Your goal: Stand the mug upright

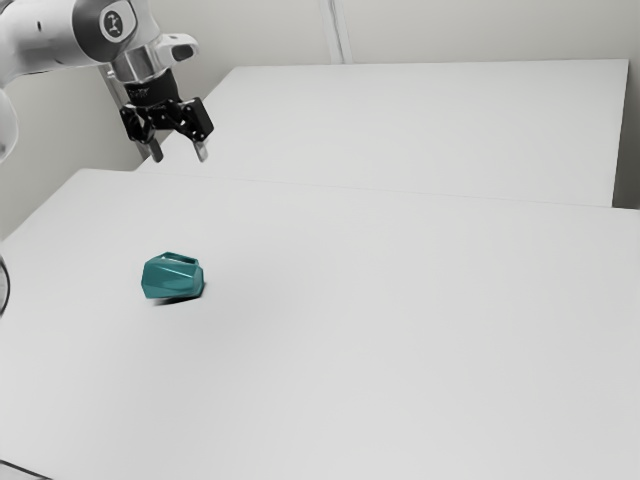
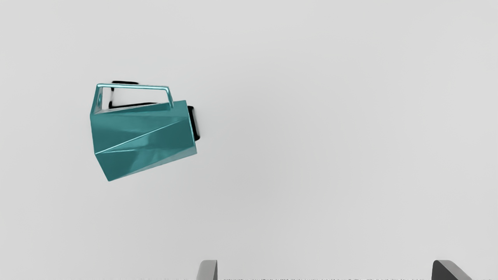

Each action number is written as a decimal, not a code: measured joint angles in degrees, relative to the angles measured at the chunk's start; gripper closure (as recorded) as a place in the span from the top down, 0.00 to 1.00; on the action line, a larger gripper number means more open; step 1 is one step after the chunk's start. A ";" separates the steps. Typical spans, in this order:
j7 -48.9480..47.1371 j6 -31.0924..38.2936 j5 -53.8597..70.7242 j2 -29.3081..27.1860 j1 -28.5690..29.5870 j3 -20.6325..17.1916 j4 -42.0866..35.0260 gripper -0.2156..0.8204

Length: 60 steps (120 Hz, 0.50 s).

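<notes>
My gripper (image 1: 178, 155) hangs high above the table in the exterior view's upper left, its two fingers wide apart and nothing between them. A teal faceted mug (image 1: 172, 277) lies on its side on the table, well below the gripper. In the wrist view the mug (image 2: 144, 136) shows its side wall and its angular handle, with dark shadow by the handle and by one end. The gripper (image 2: 324, 270) is open there too, with the mug off to one side of its fingers and not touching them.
The white table (image 1: 400, 330) stretches across the exterior view. Behind it stands another white surface (image 1: 420, 120), with pale walls beyond. A dark cable (image 1: 25, 469) runs at the exterior view's lower left corner.
</notes>
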 joint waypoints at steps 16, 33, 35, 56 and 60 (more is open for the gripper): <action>0.71 -0.33 -1.59 -0.06 -0.18 2.63 0.00 0.79; 2.26 -1.03 -7.83 -0.09 0.02 8.98 0.00 0.79; 2.45 -1.21 -8.61 -0.07 0.16 9.51 0.00 0.79; 4.13 -3.63 -16.39 0.51 0.00 16.20 -0.53 0.79; 4.43 -4.16 -18.12 0.60 0.04 17.84 -0.95 0.79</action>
